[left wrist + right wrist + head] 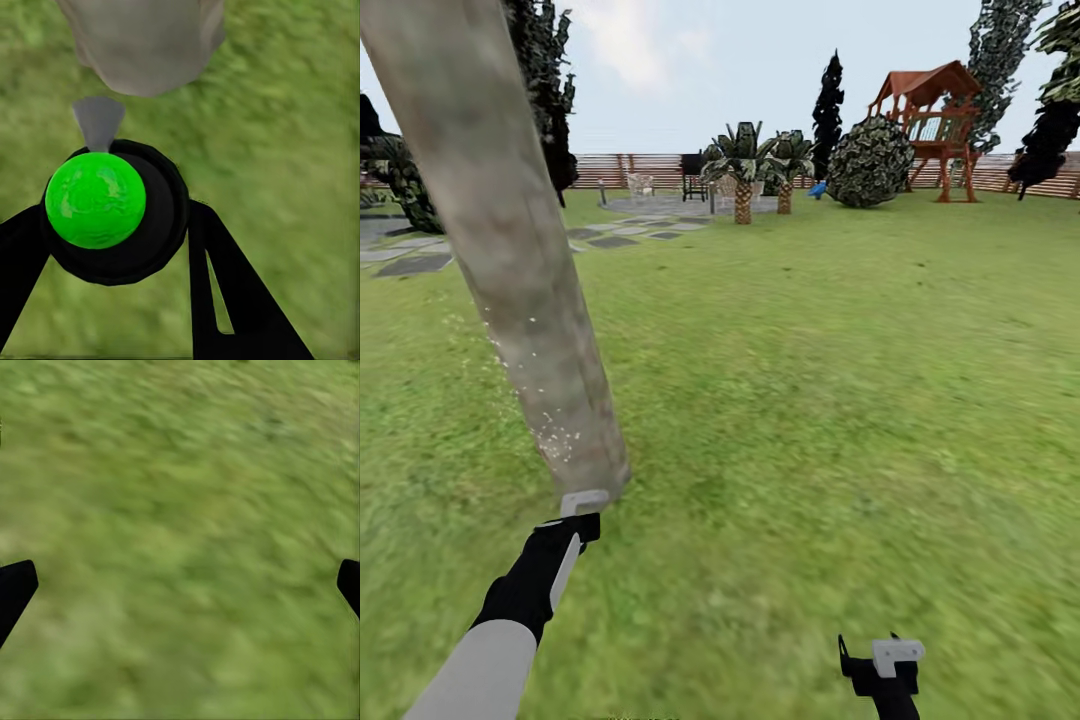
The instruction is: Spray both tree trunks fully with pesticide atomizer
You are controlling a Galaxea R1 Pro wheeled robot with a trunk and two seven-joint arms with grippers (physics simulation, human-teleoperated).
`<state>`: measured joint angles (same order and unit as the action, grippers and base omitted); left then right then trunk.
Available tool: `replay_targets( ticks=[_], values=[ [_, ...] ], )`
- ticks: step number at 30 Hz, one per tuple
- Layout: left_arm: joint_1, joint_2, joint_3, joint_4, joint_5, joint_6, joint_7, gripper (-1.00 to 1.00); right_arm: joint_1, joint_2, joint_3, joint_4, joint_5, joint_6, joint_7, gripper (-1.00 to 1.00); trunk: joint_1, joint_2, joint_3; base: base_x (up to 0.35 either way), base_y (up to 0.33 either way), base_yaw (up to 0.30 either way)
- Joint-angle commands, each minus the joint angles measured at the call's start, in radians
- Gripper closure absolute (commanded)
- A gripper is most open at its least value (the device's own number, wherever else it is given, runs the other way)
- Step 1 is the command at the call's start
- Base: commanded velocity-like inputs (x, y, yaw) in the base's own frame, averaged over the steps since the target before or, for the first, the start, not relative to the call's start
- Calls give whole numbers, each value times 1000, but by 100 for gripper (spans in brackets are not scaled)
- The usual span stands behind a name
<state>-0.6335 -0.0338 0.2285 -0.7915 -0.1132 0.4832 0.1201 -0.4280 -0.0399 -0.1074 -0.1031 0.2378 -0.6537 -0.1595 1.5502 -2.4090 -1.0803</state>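
Blurry grass floor [840,420]; slat fence [640,170] behind; leaning tree trunk [510,250] speckled white.

I see a bright hazy sky [660,50], blurry green lawn [840,400] all around me, grey stepping stones [420,262] at ten o'clock, slatted wooden fence [620,170] across twelve, red-roofed play tower [930,125] at one o'clock, short palms [743,165] beside a round bush [872,162].

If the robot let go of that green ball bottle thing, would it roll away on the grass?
Probably it would tip and wobble. The atomizer looks round, with a glossy green dome on a black body, so it could roll a little, though its grey nozzle would likely stop it soon. It seems stiff: the left end effector clamps it without denting it. Grass should slow it too.
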Motion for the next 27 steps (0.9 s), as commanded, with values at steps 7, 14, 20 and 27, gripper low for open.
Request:
replay_targets(
  ticks=[7, 14, 20, 27],
  values=[
    [0, 0, 0, 0, -2, 0, 0, 100, 0, 0, 0, 0, 0, 0, 0, -100, 0, 0, 0, 31, -273, 277],
    [0, 0, 0, 0, -1, 0, 0, 100, 0, 0, 0, 0, 0, 0, 0, -100, 0, 0, 0, 116, -273, 186],
    [0, 0, 0, 0, -2, 0, 0, 100, 0, 0, 0, 0, 0, 0, 0, -100, 0, 0, 0, 121, -273, 4],
    [0, 0, 0, 0, -2, 0, 0, 100, 0, 0, 0, 0, 0, 0, 0, -100, 0, 0, 0, 121, -273, 35]
  ],
)
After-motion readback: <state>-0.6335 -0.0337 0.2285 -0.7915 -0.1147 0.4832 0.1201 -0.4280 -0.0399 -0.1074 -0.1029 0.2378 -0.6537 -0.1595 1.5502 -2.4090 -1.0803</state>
